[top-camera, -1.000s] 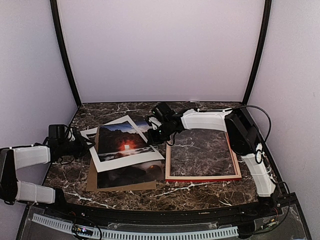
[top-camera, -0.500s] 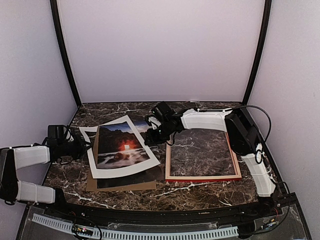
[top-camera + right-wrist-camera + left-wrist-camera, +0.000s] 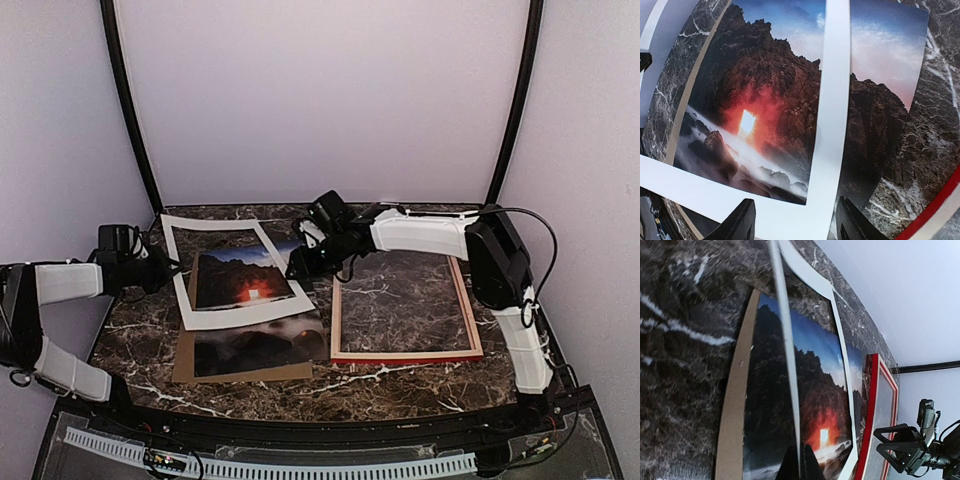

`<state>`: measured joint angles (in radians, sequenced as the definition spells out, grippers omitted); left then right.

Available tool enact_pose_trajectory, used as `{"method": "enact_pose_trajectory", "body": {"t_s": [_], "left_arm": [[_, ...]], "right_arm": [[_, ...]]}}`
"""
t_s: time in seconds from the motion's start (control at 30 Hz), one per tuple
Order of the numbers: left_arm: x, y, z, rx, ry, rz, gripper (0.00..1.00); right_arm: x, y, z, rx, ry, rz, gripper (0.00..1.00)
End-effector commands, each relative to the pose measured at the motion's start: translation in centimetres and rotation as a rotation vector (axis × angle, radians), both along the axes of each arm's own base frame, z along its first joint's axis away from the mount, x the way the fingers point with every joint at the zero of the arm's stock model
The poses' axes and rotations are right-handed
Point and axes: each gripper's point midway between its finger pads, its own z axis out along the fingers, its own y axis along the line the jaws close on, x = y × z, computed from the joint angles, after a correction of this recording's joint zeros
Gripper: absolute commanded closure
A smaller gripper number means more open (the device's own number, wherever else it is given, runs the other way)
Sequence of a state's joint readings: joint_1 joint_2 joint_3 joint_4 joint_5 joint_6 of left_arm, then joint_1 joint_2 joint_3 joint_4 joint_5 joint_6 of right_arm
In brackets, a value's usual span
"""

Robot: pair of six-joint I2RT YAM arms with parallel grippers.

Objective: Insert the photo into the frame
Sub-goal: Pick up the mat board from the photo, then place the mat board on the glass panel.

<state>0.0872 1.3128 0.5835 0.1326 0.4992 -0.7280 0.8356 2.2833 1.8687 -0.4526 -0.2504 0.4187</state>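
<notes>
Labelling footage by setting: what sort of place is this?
Probably a robotics lab test booth: plain pale enclosure walls, a dark marble-patterned tabletop, and two white-and-black robot arms, left and right, at its near edge.

We see the left gripper [image 3: 799, 463] at the bottom edge, dark fingers pinched tight on the near rail of the white mat board [image 3: 784, 340]. That rail runs edge-on up the view, tilted above the photo [image 3: 815, 385]. Photo lies on the brown backing board [image 3: 735, 405], on the marble table [image 3: 680, 340]. Red frame [image 3: 869, 405] sits just right of the photo. The right gripper [image 3: 887, 444] is at lower right, jaws apart, nothing between them.
</notes>
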Motion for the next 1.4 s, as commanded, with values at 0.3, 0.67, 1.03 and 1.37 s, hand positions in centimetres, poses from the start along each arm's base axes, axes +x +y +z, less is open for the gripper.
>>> {"method": "enact_pose_trajectory", "body": {"t_s": [0.3,0.67,1.03,1.37], "left_arm": [[2.5,-2.9,14.4,0.061,-0.27,-0.269,1.0],[0.5,-12.9,26.4,-0.074,-0.48,-0.531,1.0],[-1.0,-28.0,32.6,-0.285,-0.583,-0.827,1.0],[3.2,-33.6,22.1,-0.436,-0.36,-0.764,1.0]], "right_arm": [[5.2,-12.0,6.7,-0.031,-0.166,-0.239,0.42],[7.4,-30.9,6.8,-0.233,-0.194,-0.593,0.41],[6.5,-42.9,9.6,-0.24,-0.235,-0.846,0.41],[5.6,-45.4,11.7,-0.224,-0.259,-0.896,0.4]]}}
